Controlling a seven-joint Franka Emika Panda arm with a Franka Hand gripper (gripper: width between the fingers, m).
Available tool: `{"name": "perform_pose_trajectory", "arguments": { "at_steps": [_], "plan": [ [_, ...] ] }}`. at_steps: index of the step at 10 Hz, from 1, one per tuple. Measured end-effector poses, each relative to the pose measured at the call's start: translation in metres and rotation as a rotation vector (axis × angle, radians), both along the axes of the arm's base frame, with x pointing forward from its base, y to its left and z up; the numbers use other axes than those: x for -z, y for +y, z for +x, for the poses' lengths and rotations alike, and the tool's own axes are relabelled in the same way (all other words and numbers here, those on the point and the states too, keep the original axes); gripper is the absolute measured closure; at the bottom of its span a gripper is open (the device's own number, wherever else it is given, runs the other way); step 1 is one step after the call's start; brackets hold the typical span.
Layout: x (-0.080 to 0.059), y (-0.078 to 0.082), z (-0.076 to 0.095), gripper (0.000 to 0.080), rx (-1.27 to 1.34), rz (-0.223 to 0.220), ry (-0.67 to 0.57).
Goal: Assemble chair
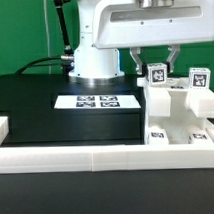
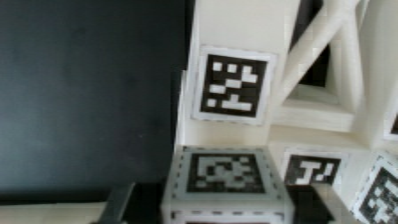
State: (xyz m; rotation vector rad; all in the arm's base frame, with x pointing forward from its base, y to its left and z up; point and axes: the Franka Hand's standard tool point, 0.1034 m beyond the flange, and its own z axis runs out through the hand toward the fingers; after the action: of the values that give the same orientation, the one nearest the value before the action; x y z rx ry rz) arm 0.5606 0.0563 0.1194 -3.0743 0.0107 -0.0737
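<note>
The chair parts [image 1: 180, 104] are white blocks with black-and-white tags, grouped at the exterior view's right. My gripper [image 1: 156, 63] hangs over them, its fingers straddling the upright tagged post [image 1: 156, 73]. In the wrist view my gripper [image 2: 228, 203] has that post's tagged top [image 2: 226, 172] between the fingers [image 2: 132, 197]. The jaws are closed on it. Beyond the post are another tagged white piece [image 2: 235, 88] and slanted white bars [image 2: 329, 45].
The marker board [image 1: 95, 99] lies on the black table in front of the robot's base [image 1: 93, 60]. A long low white rail [image 1: 87, 156] runs along the front edge, with a short white block [image 1: 1, 129] at the exterior view's left.
</note>
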Motion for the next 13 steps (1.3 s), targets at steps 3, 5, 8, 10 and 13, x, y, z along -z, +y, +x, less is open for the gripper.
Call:
{"name": "perform_pose_trajectory", "arguments": {
  "at_steps": [3,5,8,10,13],
  "plan": [
    [0.0001,0.0006,-0.0001,0.0514,0.214,0.012,0.014],
    [0.0001,0.0009,-0.0002,0.0512,0.359,0.019,0.024],
    [0.0001,0.0016,-0.0002,0.0512,0.516,0.027,0.035],
    [0.0001,0.0023,-0.0003,0.0512,0.656,0.035,0.045],
    [0.0000,0.0030,-0.0003,0.0512,0.810,0.044,0.056]
  ]
}}
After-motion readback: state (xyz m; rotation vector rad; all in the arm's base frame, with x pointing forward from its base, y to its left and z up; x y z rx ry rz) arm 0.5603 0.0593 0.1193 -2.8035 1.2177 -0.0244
